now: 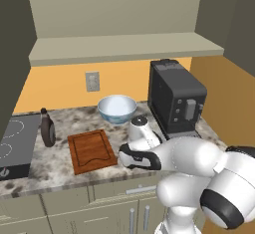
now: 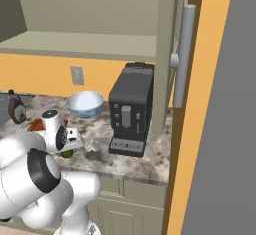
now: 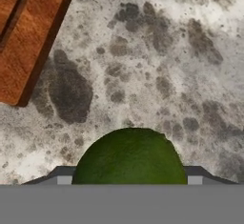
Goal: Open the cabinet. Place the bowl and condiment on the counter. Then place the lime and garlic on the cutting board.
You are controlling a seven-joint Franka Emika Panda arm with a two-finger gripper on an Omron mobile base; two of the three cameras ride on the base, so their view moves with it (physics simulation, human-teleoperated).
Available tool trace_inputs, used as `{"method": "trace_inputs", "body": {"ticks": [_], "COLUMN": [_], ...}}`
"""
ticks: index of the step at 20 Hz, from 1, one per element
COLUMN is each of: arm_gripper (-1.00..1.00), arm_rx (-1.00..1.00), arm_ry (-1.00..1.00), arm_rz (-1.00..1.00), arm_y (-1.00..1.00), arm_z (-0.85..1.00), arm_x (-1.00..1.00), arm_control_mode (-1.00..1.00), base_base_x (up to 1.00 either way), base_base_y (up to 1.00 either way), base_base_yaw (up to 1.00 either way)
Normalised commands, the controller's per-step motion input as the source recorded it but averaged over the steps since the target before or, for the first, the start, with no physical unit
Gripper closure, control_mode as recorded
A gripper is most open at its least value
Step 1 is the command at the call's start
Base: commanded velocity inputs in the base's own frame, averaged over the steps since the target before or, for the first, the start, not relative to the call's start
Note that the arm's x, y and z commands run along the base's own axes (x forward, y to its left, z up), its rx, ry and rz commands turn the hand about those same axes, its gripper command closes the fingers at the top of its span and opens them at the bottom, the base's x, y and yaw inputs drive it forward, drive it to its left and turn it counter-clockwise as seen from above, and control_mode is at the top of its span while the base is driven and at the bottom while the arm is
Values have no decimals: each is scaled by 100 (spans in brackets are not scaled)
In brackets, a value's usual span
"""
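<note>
Near the front edge of the tabletop (image 3: 167,75), just off the board's (image 3: 28,27) corner, the lime (image 3: 129,154) is straddled by the gripper (image 3: 128,180), one fingertip being set on each side of it. This placing is judged to prepare a pick-up for the carry onto the board. Whether the lime is already clamped cannot be told, since the tips are seen close against it but no firm squeeze is shown. The garlic (image 2: 92,145) is left just beside the lime, toward the coffee machine (image 2: 131,109), presumably to be taken afterwards. The cabinet (image 1: 124,49) is seen opened, and the bowl (image 1: 117,108) near the back edge and the condiment (image 1: 48,128) toward the left end are both stood on the tabletop, so those steps are judged done. One lime, one garlic, one bowl, one condiment, one board and one coffee machine are counted.
</note>
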Motion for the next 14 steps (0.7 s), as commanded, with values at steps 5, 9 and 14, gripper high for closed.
{"method": "trace_inputs", "body": {"ticks": [5, 9, 14], "arm_gripper": [100, 100, 100], "arm_rx": [0, 0, 0], "arm_ry": [0, 0, 0], "arm_rz": [0, 0, 0], "arm_y": [0, 0, 0], "arm_z": [24, 49, 54], "arm_x": [-15, -11, 0], "arm_control_mode": [-100, -100, -100], "base_base_x": [0, 0, 0], "base_base_y": [0, 0, 0], "base_base_yaw": [0, 0, 0]}}
